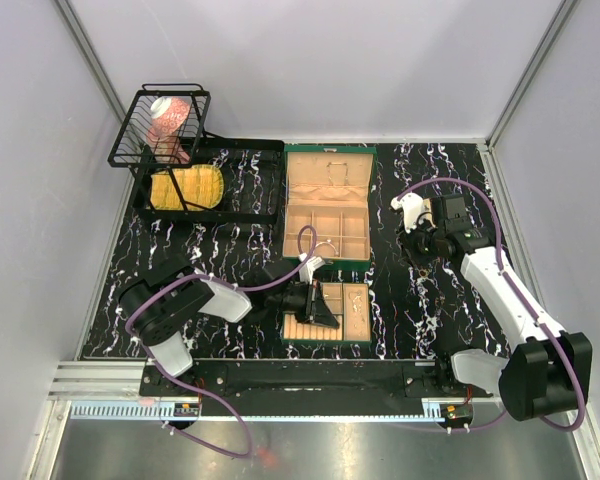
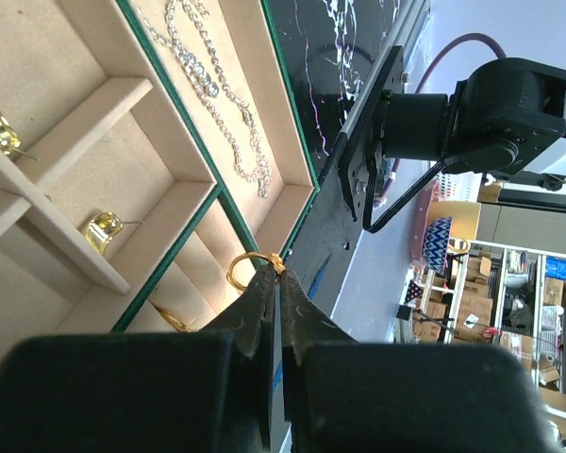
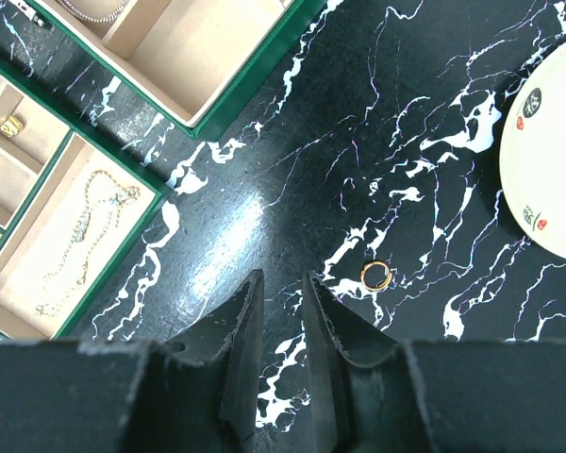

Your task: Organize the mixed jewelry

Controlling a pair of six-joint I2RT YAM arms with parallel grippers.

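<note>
My left gripper is shut on a small gold ring, pinched at the fingertips over the ridged slot at the edge of the green tray. That tray holds a fine chain and gold ear pieces. In the top view the left gripper is over the tray. My right gripper is open and empty above the black marbled table, with a gold ring lying just right of its fingertips. A thin bangle lies in the green box.
A pale round plate lies at the right of the right wrist view. A black wire rack with a pink cup and a black tray holding a yellow object stand at the back left. Grey walls enclose the table.
</note>
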